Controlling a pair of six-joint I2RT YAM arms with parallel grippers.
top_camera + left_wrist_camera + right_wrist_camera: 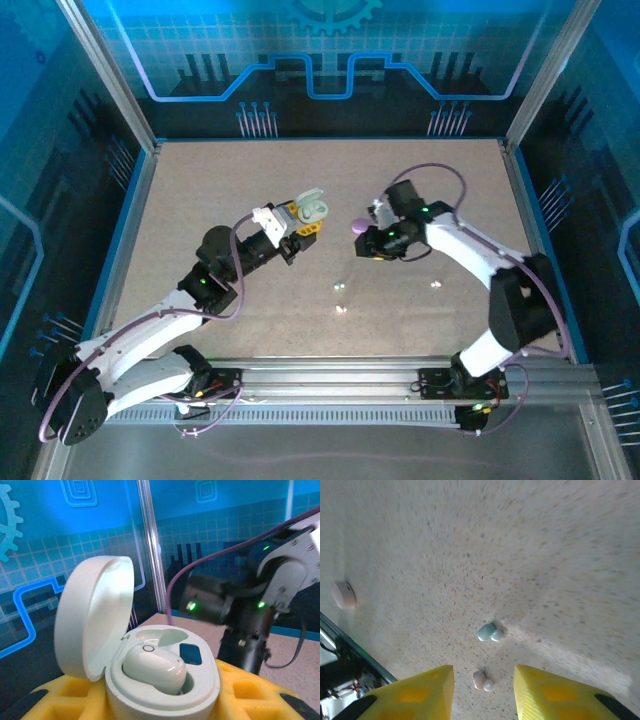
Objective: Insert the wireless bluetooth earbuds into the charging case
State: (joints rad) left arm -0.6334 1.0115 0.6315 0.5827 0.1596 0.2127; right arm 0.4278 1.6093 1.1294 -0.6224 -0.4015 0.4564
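Note:
The white charging case (165, 685) sits between the yellow pads of my left gripper (165, 705), which is shut on it. Its lid (92, 615) stands open. One whitish earbud (154, 667) lies in the near socket, while the far socket (160, 637) is bare. From above, the case (314, 209) is held over mid-table by the left gripper (298, 224). My right gripper (483, 670) hangs open over the table with nothing between its fingers. Below it lie a pale green earbud (490, 632) and a pinkish one (482, 680), also seen as tiny bits (340, 288) (341, 308).
A small pinkish round piece (344, 595) lies apart on the table, seen from above to the right (436, 285). A lilac rounded thing (358, 228) shows at the right gripper (366, 240). The metal rail (330, 378) runs along the near edge.

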